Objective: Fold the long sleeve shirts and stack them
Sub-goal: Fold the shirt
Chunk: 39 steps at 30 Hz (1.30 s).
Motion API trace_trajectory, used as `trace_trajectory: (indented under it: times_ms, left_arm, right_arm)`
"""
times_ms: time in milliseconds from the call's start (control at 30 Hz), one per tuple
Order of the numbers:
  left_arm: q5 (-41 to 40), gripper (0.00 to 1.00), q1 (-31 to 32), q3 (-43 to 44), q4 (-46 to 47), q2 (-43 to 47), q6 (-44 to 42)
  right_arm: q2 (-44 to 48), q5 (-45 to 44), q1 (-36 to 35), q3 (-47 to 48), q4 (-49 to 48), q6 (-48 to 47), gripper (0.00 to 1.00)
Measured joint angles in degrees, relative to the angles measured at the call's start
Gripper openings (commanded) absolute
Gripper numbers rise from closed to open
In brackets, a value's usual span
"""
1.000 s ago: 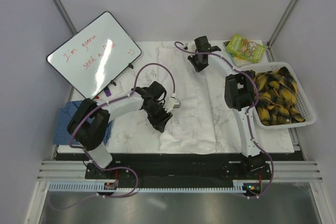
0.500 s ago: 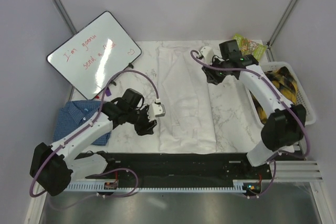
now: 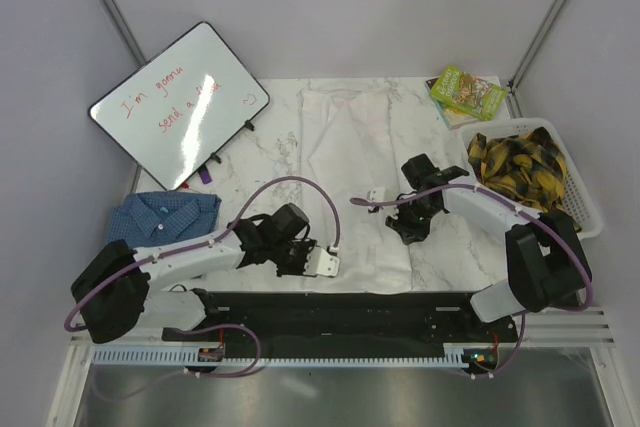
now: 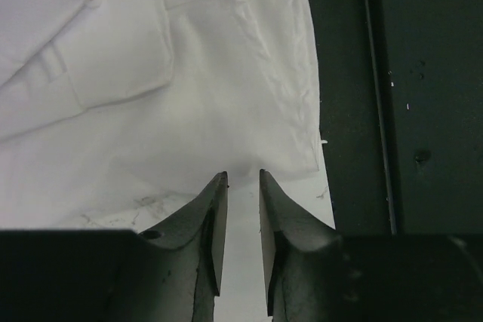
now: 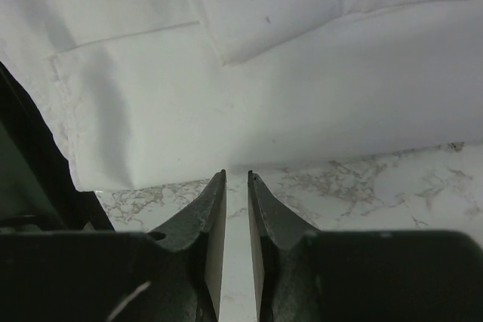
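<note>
Pincers (image 4: 243,180) (image 5: 237,177) near-closed beside smooth white shirt (image 3: 352,162).

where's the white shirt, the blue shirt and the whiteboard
white shirt (image 3: 350,162), top external view, middle of the folded body
blue shirt (image 3: 160,215), top external view, on the collar area
whiteboard (image 3: 180,102), top external view, centre of the writing surface

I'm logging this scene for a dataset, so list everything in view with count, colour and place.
white shirt: 1, white, folded lengthwise, table centre
blue shirt: 1, blue check, folded, table's left edge
whiteboard: 1, white with red writing, far left
basket: 1, white, right edge
plaid cloth: 1, yellow and black, in the basket
box: 1, green, far right corner
table: 1, white marble
left gripper: 1, dark, narrowly parted at the shirt's near left corner
right gripper: 1, dark, narrowly parted at its near right edge
</note>
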<state>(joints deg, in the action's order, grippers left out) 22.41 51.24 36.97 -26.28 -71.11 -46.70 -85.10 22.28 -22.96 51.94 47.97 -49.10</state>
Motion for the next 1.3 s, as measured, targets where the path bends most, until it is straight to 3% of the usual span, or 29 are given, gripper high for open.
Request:
trace_trajectory:
  times_ms: [133,300,433,500,533,567,733,900,1100,1300]
  left_arm:
    - [-1.5,0.23,3.3,-1.8,2.4,-3.1,-1.9]
    - [-2.9,0.24,7.2,-2.5,4.2,-5.2,-5.5]
    - [-3.4,0.47,8.9,-2.6,5.4,-5.2,-6.4]
    - [-3.9,0.55,8.9,-3.4,5.8,-3.5,-6.4]
    - [-3.9,0.63,8.8,-4.5,5.7,-1.2,-6.5]
    - [-3.8,0.65,8.9,-5.8,5.4,2.0,-6.5]
    - [-2.4,0.67,8.9,-10.3,2.3,18.3,-6.6]
    - [-2.6,0.67,8.9,-11.4,3.2,17.2,-6.6]
    - [-2.9,0.66,9.0,-15.0,7.9,15.4,-9.1]
    - [-3.0,0.65,10.4,-18.8,13.1,14.6,-11.5]
  right_arm:
    - [-0.3,0.2,-1.4,-2.5,-2.2,-0.7,0.24]
    - [-2.6,0.2,-2.5,-3.4,-4.4,-0.8,0.25]
    - [-2.8,1.1,-3.9,-4.2,-6.1,-0.9,0.28]
    - [-1.3,1.2,-4.3,-5.0,-6.7,-1.0,0.36]
    - [0.5,1.3,-4.3,-5.5,-6.8,-1.4,0.41]
    - [2.9,1.2,-4.3,-6.1,-6.9,-2.2,0.49]
    - [20.9,1.2,-4.2,-9.2,-5.8,-9.8,0.59]
    - [38.8,0.8,-4.2,-18.9,-1.2,-23.6,0.74]
    - [49.7,0.3,-4.2,-28.6,6.1,-38.6,0.75]
    - [48.5,1.4,-4.2,-29.3,7.6,-46.9,0.71]
